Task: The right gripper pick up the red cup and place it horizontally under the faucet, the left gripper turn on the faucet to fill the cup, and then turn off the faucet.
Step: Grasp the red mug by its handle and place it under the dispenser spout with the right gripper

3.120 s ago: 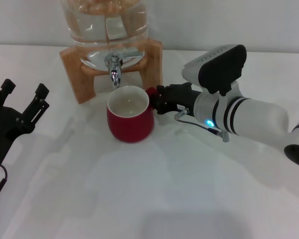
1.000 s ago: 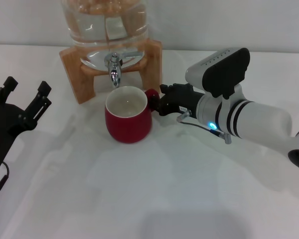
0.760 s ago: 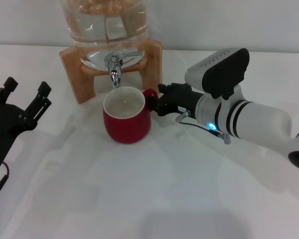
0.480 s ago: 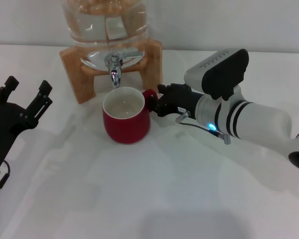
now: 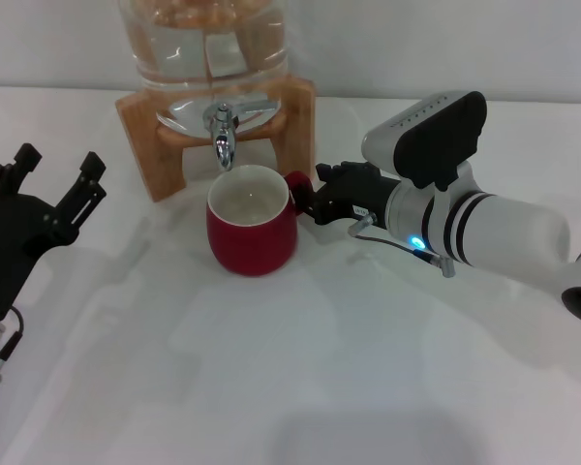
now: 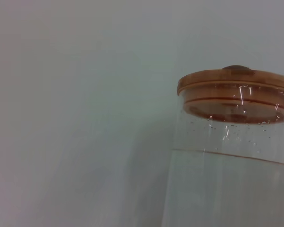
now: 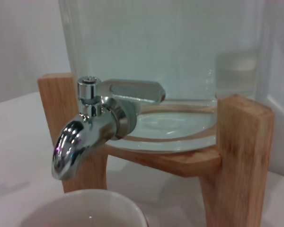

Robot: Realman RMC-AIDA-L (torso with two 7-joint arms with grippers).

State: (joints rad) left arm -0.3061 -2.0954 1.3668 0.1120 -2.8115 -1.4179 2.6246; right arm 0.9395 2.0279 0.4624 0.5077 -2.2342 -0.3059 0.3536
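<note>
A rounded glossy red cup (image 5: 252,228) with a white inside stands upright on the white table (image 5: 320,387), near the table's far edge and just in front of the light wooden stand (image 5: 140,136) that carries a clear glass water jar (image 5: 205,44). The small shiny chrome faucet (image 5: 221,134) juts from the jar's base, its spout pointing down over the far rim of the cup, close above it but not touching. From the right wrist view the faucet (image 7: 87,130) shows its lever handle lying level toward the jar, and only the cup's white rim (image 7: 85,210) shows below the spout. The black two-fingered right gripper (image 5: 310,199), on a white cylindrical arm with black bands and a blue light, reaches in from the table's right side and has its fingers part open around the cup's red loop handle. The black two-fingered left gripper (image 5: 58,174) hangs over the table's left edge, well apart from the cup and the faucet, its fingers spread and holding nothing. The left wrist view shows only the upper part of the glass jar (image 6: 227,179) with its round wooden lid (image 6: 234,82).
</note>
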